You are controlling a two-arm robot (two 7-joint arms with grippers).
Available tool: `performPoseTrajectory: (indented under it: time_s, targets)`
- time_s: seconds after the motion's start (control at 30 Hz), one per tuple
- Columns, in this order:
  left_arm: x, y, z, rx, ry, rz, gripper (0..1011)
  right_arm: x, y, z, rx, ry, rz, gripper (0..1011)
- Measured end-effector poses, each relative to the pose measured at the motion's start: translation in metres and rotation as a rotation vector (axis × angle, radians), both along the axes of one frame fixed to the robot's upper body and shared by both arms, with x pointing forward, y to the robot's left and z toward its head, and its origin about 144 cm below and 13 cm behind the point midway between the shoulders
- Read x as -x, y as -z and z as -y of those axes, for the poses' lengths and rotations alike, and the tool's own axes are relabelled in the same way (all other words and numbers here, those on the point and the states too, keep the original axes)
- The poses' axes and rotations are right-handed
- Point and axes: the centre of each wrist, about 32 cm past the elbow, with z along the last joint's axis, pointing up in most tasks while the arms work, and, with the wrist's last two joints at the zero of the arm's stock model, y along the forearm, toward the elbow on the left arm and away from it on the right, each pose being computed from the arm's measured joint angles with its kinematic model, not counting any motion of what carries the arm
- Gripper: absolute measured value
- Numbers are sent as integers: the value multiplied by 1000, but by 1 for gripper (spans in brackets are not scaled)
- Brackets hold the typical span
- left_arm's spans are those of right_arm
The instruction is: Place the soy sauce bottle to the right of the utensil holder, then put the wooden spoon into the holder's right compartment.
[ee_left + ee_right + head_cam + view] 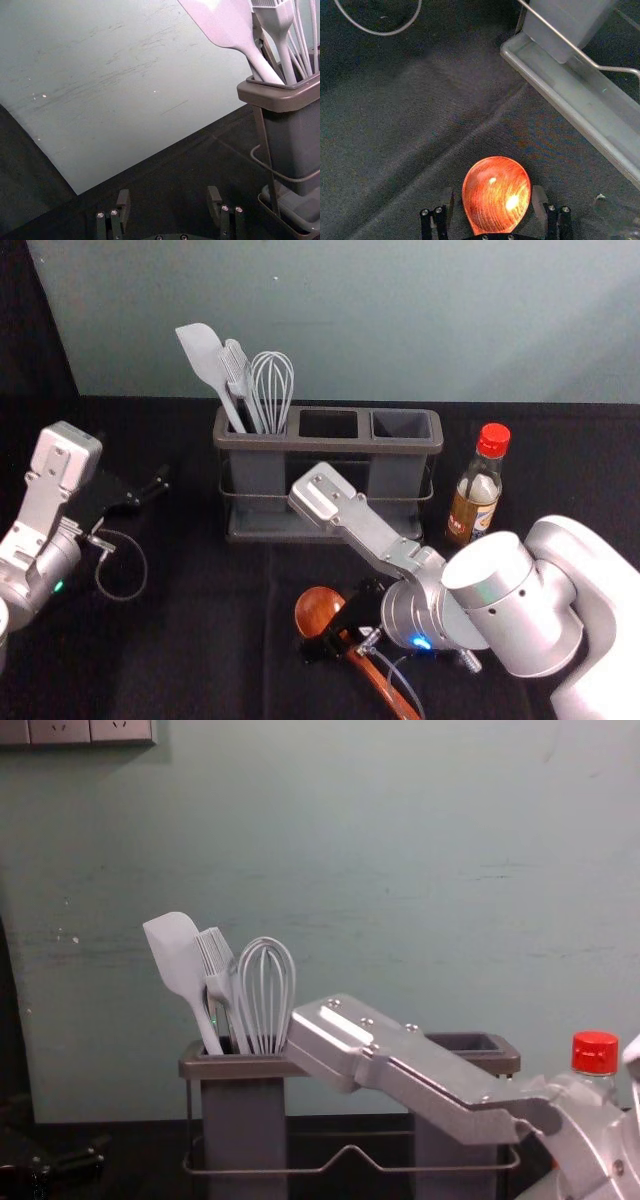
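Note:
The soy sauce bottle (476,490), red-capped, stands upright just right of the utensil holder (330,436); the chest view has its cap (595,1052) at the right. In front of the holder, the wooden spoon (318,611) lies on the table, handle toward the near edge. My right gripper (338,628) is low over the spoon, at its bowl. In the right wrist view the right gripper (492,202) is open, with the spoon bowl (496,195) between its fingers. My left gripper (150,490) idles left of the holder; the left wrist view has the left gripper (168,202) open.
A white spatula (207,360), a brush and a whisk (272,390) stand in the holder's left compartment. Its middle and right compartments (402,424) have nothing visible in them. My right forearm crosses in front of the holder. A wall rises behind the black-covered table (200,640).

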Motion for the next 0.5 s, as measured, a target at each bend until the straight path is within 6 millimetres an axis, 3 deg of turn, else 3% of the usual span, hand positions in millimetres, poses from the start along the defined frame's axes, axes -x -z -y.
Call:
performPoseTrajectory:
  time_s: [0.5]
  targets:
    - [0,0,0,0,0,0,1005,-4,7,-4,16,4,-11,1003]
